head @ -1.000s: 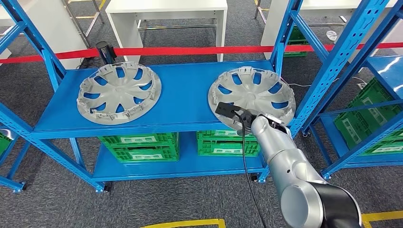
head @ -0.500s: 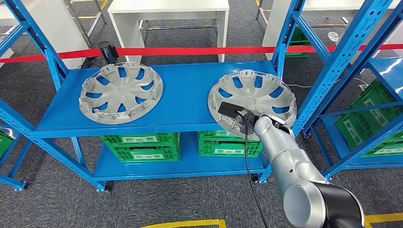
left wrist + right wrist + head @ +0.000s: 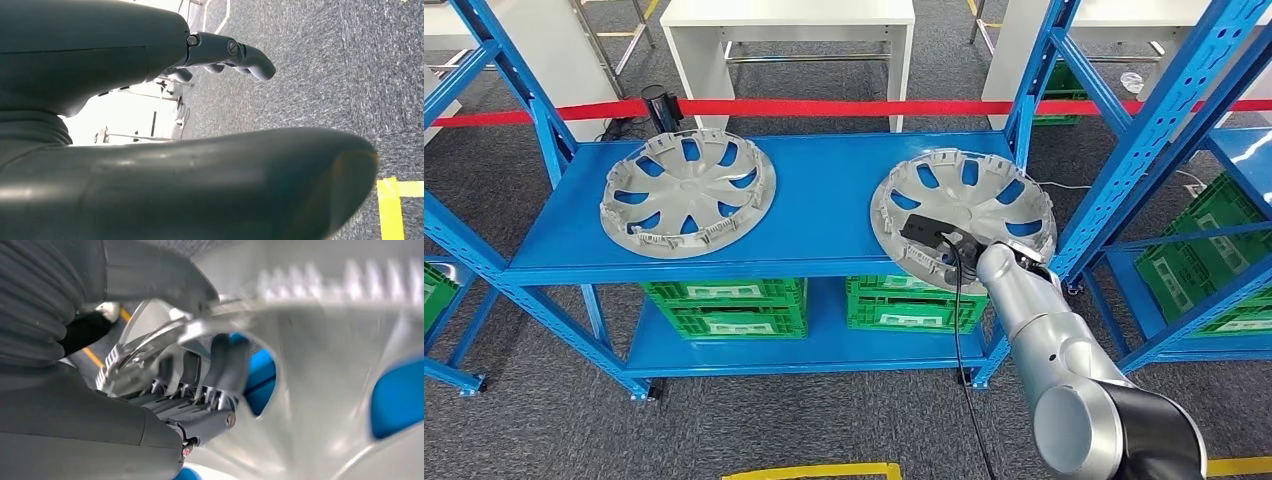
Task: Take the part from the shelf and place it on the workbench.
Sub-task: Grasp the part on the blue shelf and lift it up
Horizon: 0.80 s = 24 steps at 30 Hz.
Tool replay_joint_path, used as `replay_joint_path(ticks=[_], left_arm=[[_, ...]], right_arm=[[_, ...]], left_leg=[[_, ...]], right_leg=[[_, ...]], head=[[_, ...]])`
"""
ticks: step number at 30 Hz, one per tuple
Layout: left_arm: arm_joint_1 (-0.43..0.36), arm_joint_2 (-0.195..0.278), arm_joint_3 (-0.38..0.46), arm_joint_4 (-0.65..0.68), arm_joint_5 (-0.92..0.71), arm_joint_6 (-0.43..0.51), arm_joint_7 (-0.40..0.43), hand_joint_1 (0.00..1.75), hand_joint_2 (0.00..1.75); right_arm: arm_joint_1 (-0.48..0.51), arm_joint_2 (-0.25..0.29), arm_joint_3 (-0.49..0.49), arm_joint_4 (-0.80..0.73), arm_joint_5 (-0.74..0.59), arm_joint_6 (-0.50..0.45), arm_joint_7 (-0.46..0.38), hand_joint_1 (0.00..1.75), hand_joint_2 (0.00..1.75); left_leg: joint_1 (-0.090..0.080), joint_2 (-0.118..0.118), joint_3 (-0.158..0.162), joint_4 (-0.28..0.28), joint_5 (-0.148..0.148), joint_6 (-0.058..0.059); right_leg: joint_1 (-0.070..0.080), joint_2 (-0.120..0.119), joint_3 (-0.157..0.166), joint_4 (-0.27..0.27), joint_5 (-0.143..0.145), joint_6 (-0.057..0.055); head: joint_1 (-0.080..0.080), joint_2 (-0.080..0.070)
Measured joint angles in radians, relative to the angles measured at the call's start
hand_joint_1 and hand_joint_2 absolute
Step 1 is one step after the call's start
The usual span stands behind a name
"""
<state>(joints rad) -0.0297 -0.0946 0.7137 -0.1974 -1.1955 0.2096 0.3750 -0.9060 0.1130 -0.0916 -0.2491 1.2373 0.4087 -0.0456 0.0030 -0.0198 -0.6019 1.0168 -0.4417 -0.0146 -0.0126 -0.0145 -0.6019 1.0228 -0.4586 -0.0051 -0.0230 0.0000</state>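
A blue shelf [image 3: 824,205] is seen from above, with two grey wheel covers lying on its upper board. At the left, one wheel cover [image 3: 688,192] lies flat, untouched. Below the board, green crates [image 3: 724,305] are stored on the lower level. Behind the shelf a red barrier tape [image 3: 824,106] is stretched, and a white table [image 3: 794,20] stands beyond it. At the right, the second wheel cover [image 3: 964,215] rests on the board near its front edge, tilted slightly. Its near rim is gripped by the right hand [image 3: 944,250]; in the right wrist view the dark fingers [image 3: 220,365] are seen curled over the rim through a spoke opening. The left hand [image 3: 150,120] is seen hanging over grey carpet [image 3: 325,75], released, its fingers [image 3: 240,52] apart and holding nothing.
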Motion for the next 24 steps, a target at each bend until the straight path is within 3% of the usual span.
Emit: replay_joint_path(ticks=[20,24], left_arm=[[-0.001,0.005,0.011,0.003,0.0,-0.026,0.02,0.0,0.0],[-0.001,0.008,0.011,0.004,0.0,-0.028,0.019,0.0,0.0]], right_arm=[[0.017,-0.029,0.0,0.0,-0.008,0.017,-0.03,0.03,1.75],[0.018,-0.034,0.0,0.0,-0.008,0.018,-0.027,1.72,1.75]], left_leg=[[0.0,0.006,0.001,0.001,-0.001,0.001],[0.0,0.005,0.001,0.001,-0.001,0.001]], right_leg=[[0.0,0.004,-0.001,-0.001,0.002,0.002],[0.0,0.004,0.0,-0.001,0.002,0.002]], head=[[0.0,0.0],[0.0,0.0]])
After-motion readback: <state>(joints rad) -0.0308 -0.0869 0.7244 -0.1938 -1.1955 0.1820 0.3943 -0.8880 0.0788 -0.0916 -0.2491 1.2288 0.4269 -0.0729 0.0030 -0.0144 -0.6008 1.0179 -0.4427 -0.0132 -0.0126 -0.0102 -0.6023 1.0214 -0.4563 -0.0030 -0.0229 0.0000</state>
